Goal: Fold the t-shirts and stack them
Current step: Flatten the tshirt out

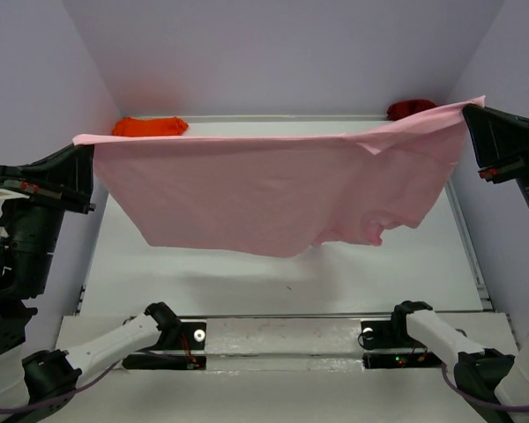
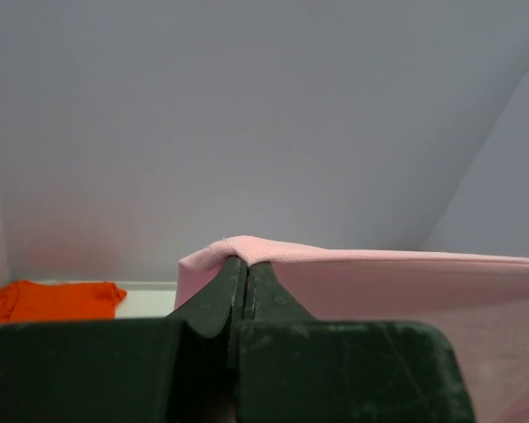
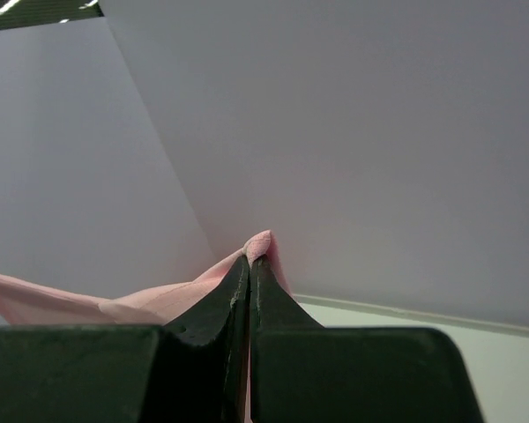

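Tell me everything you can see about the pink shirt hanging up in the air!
The pink t-shirt is plain, soft-looking light pink cloth. It hangs spread wide like a curtain above the white table, top edge pulled nearly straight. The left gripper pinches one top corner, the right gripper the other, both shut on the cloth. Its bottom edge sags unevenly, with folds bunched toward the right. Nothing else seems to touch it.
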